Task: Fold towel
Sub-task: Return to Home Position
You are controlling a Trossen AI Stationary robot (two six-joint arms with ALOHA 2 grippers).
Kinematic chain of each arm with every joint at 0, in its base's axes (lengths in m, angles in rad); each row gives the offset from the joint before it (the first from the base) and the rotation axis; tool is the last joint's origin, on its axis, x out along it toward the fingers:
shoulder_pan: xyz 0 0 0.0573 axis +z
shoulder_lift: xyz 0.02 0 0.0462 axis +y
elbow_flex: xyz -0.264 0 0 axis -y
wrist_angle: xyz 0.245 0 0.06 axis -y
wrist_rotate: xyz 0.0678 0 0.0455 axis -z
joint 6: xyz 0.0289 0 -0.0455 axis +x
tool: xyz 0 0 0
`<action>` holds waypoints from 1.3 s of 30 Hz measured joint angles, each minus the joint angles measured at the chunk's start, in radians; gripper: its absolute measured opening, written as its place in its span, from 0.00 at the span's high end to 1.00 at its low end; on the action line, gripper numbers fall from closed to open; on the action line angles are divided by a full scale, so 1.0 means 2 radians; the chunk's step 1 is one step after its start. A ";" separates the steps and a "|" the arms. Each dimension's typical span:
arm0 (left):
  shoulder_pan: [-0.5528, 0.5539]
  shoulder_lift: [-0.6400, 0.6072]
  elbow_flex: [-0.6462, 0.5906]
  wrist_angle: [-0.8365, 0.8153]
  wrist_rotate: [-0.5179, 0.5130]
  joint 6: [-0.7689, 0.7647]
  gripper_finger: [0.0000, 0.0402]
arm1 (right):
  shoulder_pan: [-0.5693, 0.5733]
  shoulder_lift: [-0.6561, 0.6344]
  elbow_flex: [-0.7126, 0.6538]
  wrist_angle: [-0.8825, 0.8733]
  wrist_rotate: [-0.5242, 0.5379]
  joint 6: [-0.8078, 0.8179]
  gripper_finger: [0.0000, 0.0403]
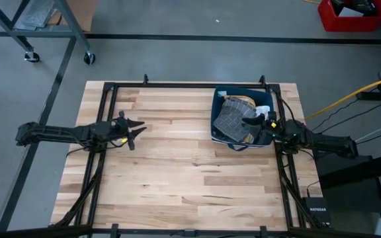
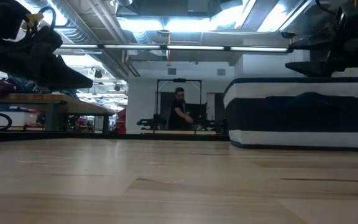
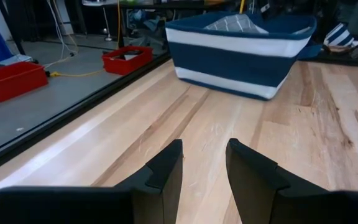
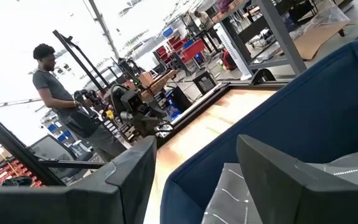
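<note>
A grey towel (image 1: pixel 233 119) with thin white lines lies crumpled inside a blue basket with a white stripe (image 1: pixel 243 99) at the table's far right. The towel also shows in the left wrist view (image 3: pixel 235 23) and in the right wrist view (image 4: pixel 229 199). My right gripper (image 1: pixel 256 123) hovers open over the basket's right side, its fingers pointing level toward the table's left (image 4: pixel 197 155), with nothing between them. My left gripper (image 1: pixel 137 131) stands open above the bare wood at the table's left, pointing toward the basket (image 3: pixel 229 62), and holds nothing (image 3: pixel 204 155).
Bare wooden tabletop (image 1: pixel 190 172) stretches between the two arms and toward the near edge. Red bins (image 3: pixel 126 59) stand on the floor beyond the table. A person (image 2: pixel 180 109) stands at another bench in the room behind.
</note>
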 joint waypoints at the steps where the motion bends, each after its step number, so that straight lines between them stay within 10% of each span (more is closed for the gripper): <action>1: 0.000 -0.004 0.000 0.000 0.000 0.000 0.72 | 0.000 0.000 0.000 0.000 0.000 0.000 0.43; 17: 0.000 -0.139 0.000 0.000 0.000 0.000 0.72 | 0.000 0.000 0.000 -0.008 0.000 0.000 0.43; 39: -0.001 -0.140 0.000 0.000 0.000 0.000 0.72 | 0.000 0.000 0.000 -0.009 0.000 0.000 0.43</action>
